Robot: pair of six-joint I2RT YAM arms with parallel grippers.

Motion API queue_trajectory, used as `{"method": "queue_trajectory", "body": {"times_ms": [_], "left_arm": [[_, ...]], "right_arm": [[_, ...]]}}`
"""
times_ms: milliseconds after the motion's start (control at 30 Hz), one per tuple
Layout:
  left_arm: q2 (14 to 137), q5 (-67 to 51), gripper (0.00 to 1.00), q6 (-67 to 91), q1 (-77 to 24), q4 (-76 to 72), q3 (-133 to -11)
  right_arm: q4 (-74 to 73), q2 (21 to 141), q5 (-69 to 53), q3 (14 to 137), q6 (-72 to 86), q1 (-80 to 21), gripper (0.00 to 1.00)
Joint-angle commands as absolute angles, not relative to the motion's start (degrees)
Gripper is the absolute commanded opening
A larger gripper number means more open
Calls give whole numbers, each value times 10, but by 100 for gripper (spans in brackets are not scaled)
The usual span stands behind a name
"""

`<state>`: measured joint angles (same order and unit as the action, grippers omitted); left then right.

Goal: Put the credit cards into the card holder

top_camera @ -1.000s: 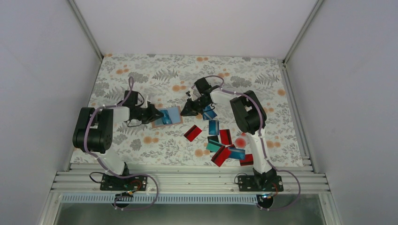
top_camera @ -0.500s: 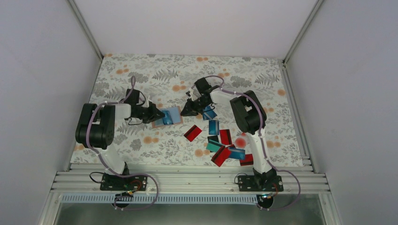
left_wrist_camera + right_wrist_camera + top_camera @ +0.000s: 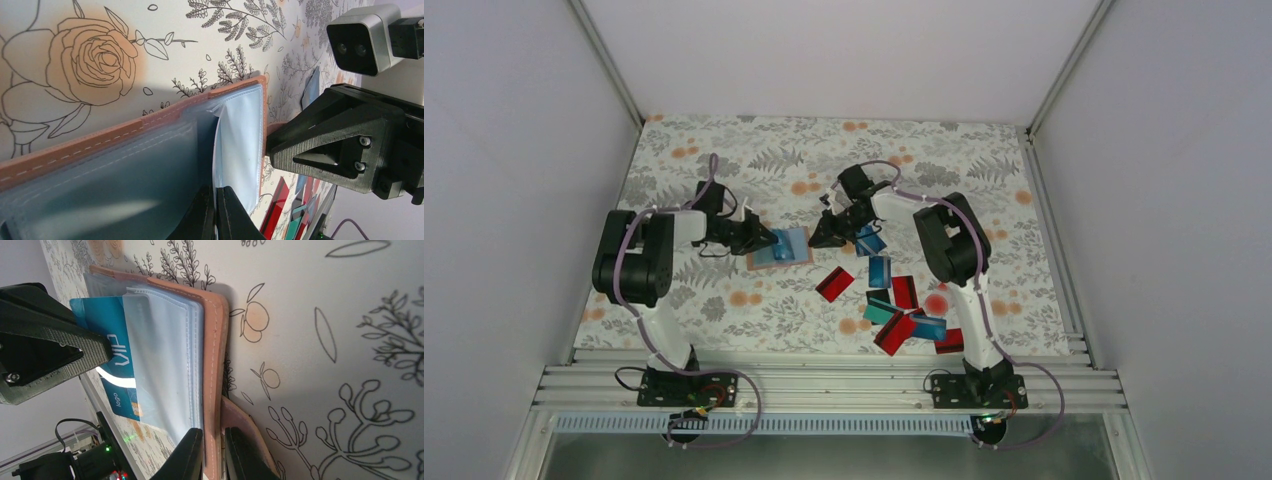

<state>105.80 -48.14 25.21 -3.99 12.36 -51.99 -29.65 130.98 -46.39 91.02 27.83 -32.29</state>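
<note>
**Teal card going into the holder**

The left gripper [image 3: 767,240], clamped tight on a teal card [image 3: 107,325], feeds it under the clear sleeve. The right gripper [image 3: 818,239] pinches the card holder [image 3: 216,340] by its right edge at mid-table, probably to steady it. Spare cards [image 3: 905,292] lie near right.

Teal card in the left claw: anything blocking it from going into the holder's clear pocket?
Nothing visible. The glossy teal plastic card lies partly under the clear plastic pocket of the tan leather-like card holder; the right claw pinches the holder's edge, beside the path.
</note>
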Motion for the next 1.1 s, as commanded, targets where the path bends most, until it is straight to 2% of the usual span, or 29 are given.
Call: {"method": "queue_trajectory", "body": {"times_ms": [0,967,1067], "left_arm": [[1080,-473,2,227,-41,132,-532],[1130,-494,3,209,-64,159,-574],[1132,-492,8,206,-68,169,-583]], "right_arm": [[-333,1346,-444,920,278,-329,12],[-333,1378,-462,958,287,-328,12],[-334,1378,-462,959,287,-328,11]]}}
